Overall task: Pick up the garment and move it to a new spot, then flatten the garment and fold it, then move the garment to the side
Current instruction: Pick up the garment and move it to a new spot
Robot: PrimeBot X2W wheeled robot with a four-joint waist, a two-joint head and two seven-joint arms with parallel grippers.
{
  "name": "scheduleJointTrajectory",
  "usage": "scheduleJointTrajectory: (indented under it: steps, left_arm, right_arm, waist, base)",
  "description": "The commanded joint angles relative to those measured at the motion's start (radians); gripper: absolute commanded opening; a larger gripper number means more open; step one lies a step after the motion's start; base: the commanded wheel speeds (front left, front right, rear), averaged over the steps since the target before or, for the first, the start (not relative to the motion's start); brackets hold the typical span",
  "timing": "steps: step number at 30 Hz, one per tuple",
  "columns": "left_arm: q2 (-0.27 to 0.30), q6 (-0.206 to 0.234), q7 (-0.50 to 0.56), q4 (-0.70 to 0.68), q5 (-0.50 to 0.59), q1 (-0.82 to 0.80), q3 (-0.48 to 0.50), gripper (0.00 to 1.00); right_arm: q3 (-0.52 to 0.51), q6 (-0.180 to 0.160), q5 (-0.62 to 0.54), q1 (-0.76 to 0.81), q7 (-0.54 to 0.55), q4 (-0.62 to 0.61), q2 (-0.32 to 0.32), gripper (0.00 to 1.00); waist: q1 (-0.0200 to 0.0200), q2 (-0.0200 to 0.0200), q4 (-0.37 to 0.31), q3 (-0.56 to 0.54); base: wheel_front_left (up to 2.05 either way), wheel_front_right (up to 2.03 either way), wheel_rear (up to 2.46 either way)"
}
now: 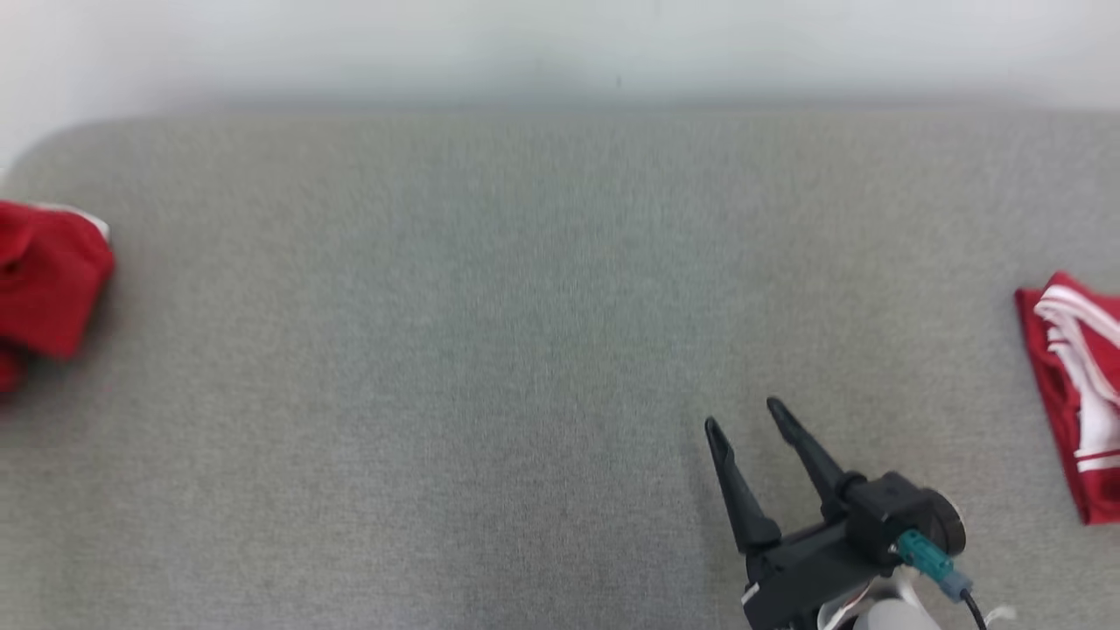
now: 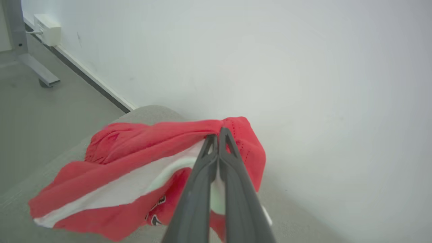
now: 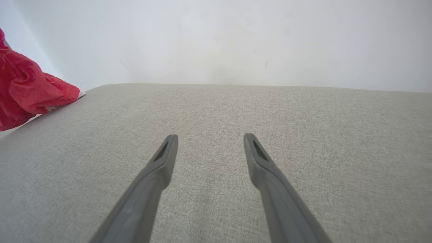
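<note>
Fingers (image 2: 198,182) tight on red garment (image 2: 135,143)

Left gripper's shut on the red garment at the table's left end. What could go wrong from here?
The left gripper pinches only a thin fold of the red garment; it may slip on lifting.
The garment lies by the rounded corner of the table; slack could drag over the edge.
The right gripper is open and far off, so there is no second hold.
</note>
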Motion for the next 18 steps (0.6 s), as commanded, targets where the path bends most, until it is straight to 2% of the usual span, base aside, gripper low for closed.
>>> scheduleJointTrajectory:
  steps: [1,7,18]
  left_arm:
    - [-0.011,0.004,0.012,-0.034,0.011,-0.019,-0.017,0.0]
    - [-0.078,0.021,0.059,-0.165,0.01,-0.096,-0.109,0.0]
    - [-0.306,0.024,0.079,-0.333,-0.014,-0.167,-0.312,0.0]
  right_arm:
    - [-0.002,-0.003,0.006,0.02,-0.009,0.006,0.006,1.0]
    - [-0.007,-0.003,0.018,0.052,-0.018,0.028,0.018,1.0]
    - [-0.011,-0.003,0.017,0.068,-0.019,0.024,0.025,1.0]
  waist:
    - [0.0002,0.0,0.001,-0.102]
    - [0.0002,0.0,-0.026,-0.176]
    - [0.0002,0.0,-0.139,-0.217]
  base:
    - [0.0,0.0,0.0]
    - [0.0,0.0,0.0]
    - [0.0,0.0,0.0]
